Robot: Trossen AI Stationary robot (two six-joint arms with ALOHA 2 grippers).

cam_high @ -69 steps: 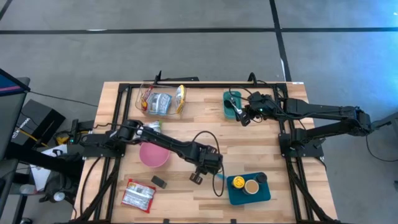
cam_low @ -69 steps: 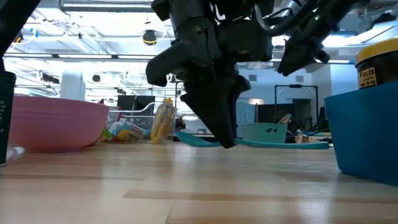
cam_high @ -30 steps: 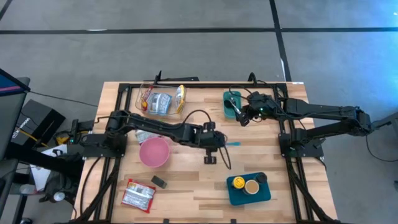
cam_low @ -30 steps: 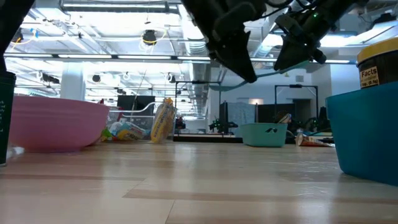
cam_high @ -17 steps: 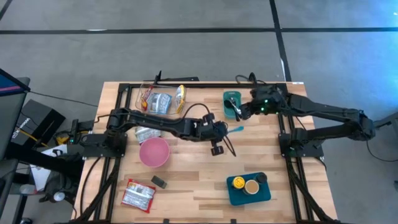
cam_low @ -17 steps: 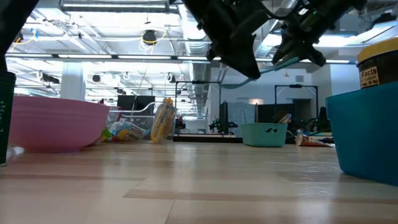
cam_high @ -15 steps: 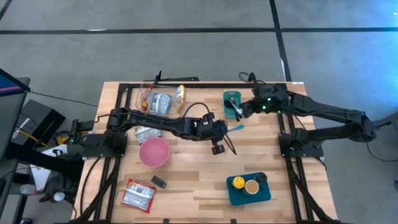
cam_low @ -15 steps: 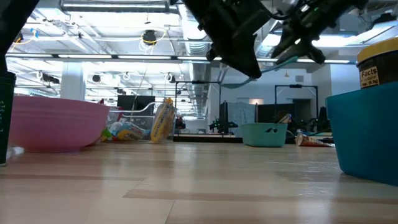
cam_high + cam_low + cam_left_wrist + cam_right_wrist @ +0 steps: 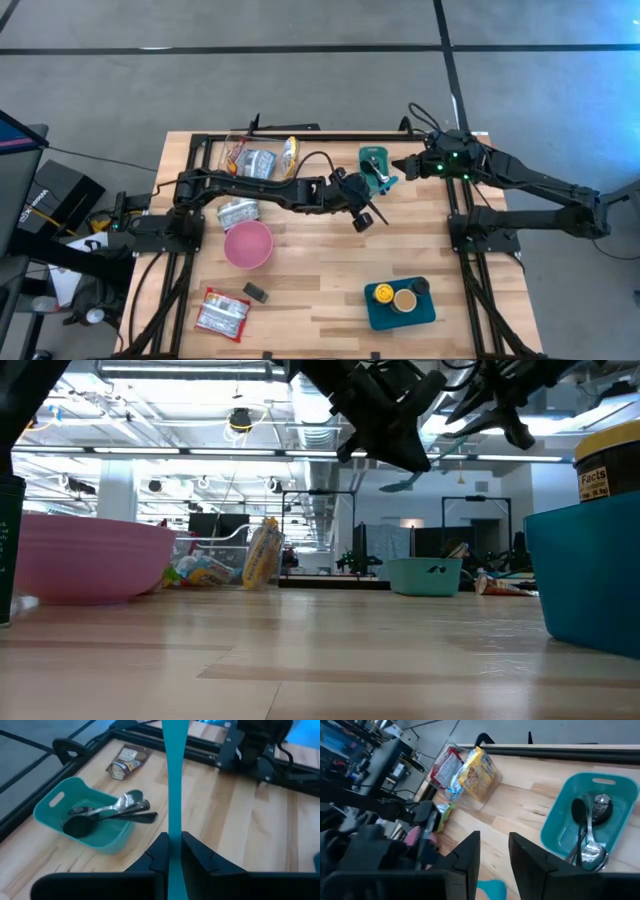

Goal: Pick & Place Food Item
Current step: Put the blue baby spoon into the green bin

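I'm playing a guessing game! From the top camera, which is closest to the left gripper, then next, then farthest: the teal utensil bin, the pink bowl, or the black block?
From the left gripper:
1. Teal utensil bin, right beside it, toward the back.
2. Pink bowl, mid-table on the left.
3. Black block, front left, beyond the bowl.

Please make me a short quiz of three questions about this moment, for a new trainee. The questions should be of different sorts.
1. True or false: the left gripper is shut on the teal utensil.
2. What lies in the teal bin? A) metal and dark spoons B) snack bags C) a yellow jar
3. Fill in: the gripper that is open and holds nothing is the ____ gripper.

Key: 1 true; 2 A; 3 right.
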